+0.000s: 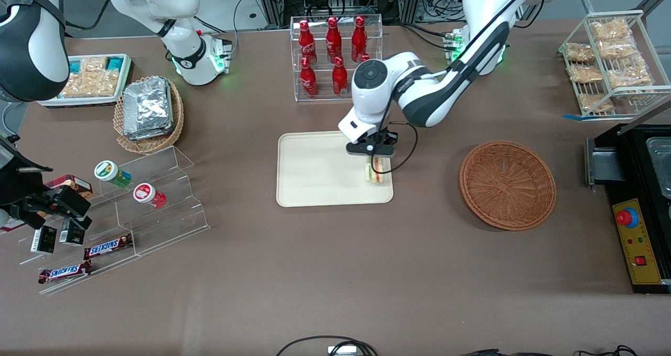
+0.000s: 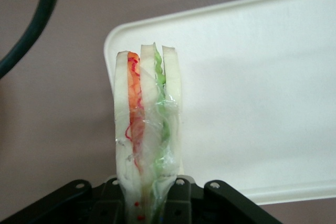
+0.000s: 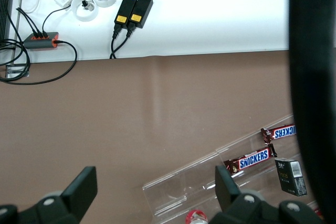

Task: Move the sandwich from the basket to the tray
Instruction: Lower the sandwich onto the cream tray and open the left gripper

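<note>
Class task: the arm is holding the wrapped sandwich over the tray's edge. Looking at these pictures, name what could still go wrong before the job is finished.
1. The gripper holds the sandwich above a corner of the tray, near the rim on the side toward the basket. Released here, it may land on the rim or slip off.
2. It hangs upright on its narrow side, so it will probably topple when let go.

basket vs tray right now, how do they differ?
The basket is round, reddish-brown wicker; the tray is flat, cream and rectangular. The basket holds nothing; the sandwich, gripped in the claw, is over the tray's edge nearest the basket. Both sit on the brown table.
</note>
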Action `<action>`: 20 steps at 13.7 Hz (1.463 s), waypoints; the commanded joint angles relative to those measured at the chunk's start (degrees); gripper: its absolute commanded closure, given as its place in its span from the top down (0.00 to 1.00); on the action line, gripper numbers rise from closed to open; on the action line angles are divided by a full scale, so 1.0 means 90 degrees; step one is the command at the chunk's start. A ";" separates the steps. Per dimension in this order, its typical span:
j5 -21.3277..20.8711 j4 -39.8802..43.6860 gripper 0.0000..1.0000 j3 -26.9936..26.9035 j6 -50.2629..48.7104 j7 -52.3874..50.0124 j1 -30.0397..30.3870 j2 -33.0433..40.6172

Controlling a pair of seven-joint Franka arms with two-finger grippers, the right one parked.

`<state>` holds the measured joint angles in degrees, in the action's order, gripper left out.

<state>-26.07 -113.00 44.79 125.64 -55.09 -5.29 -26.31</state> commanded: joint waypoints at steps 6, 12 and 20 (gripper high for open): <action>-0.0462 0.0339 0.43 0.0004 -0.0093 -0.0070 -0.0272 -0.1041; -0.0775 0.0349 0.99 0.0013 -0.0141 -0.0295 -0.0253 -0.1120; -0.0716 0.1988 0.99 -0.0065 -0.1351 -0.0947 0.0011 -0.1041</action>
<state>-31.67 -98.45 44.26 116.21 -60.04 -6.04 -35.64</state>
